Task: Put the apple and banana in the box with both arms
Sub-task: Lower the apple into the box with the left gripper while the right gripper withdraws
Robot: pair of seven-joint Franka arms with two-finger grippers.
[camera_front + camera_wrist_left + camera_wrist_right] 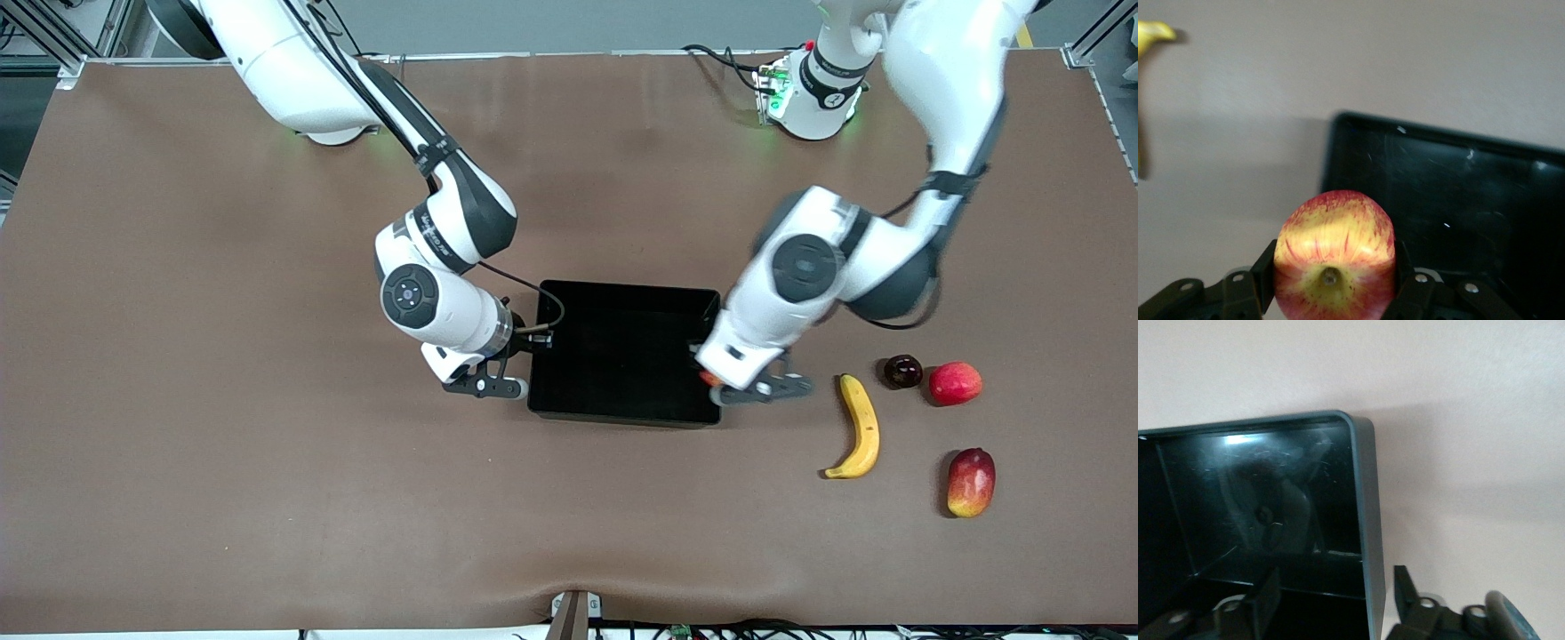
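The apple [1334, 259] is off the bench [267, 498] and pinched between the fingers of the left claw [751, 387], which hangs over the box's [622, 298] wall at the left arm's end; in the left wrist view it sits stem dimple toward the camera with the box's black floor just beside it, so I judge it carried to the edge but not yet dropped in. The banana [860, 427] lies untouched on the bench, near the box toward the left arm's end, with a dark round fruit [902, 371] and a pinkish-red fruit [955, 383] just past it and a mango-like fruit [971, 482] nearer the front camera. The box itself looks empty, so neither fruit is placed yet: the apple needs releasing inside, and the banana needs picking up and bringing over. The right claw [487, 384] is in the air above the box's wall at the right arm's end; its wrist view shows its two fingers spread, one on each side of that wall. Neither finger touches the wall, and it holds nothing.
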